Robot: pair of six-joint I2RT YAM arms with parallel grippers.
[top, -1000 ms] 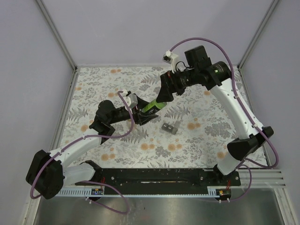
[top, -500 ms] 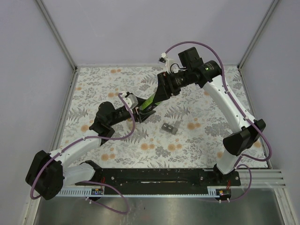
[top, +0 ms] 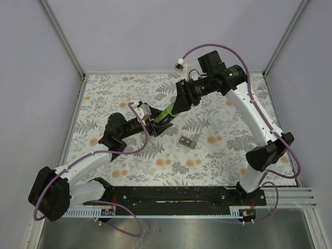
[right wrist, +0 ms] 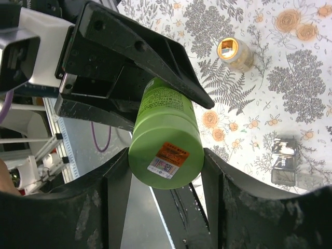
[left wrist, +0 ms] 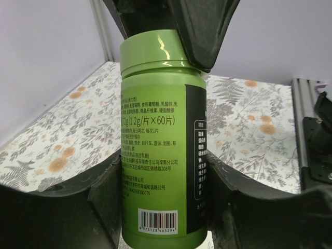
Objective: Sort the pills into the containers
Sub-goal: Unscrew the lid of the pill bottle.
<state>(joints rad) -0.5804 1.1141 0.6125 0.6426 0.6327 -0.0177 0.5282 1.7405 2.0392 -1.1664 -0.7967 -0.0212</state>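
Floral-patterned cloth is covering the table (top: 104,98), and pale walls are closing it in on three sides. You are holding the green bottle (top: 166,114) up off that cloth, near the middle of the table, between your two arms. The left claw (top: 160,124) is sitting about half open and clamping the bottle's labelled body near the base, one finger on each side.

The bottle's long axis is the thing to watch. It is running from the left claw up and away toward the right claw (top: 176,109), with the cap (left wrist: 155,49) at the far end. The right claw is looking straight down that axis at the cap's flat top. Its fingers are lying against the cap on both sides, also about half open, so both claws are gripping the one bottle from opposite ends.

Judging from this, you are setting up to twist the cap off. The right arm is the one placed to turn it, while the left is steadying the body. Keeping the wrist roll lined up with the bottle's axis is looking like what matters most. A small jar (right wrist: 234,52) and a grey tray (top: 189,141) are waiting on the table, well apart from the bottle.
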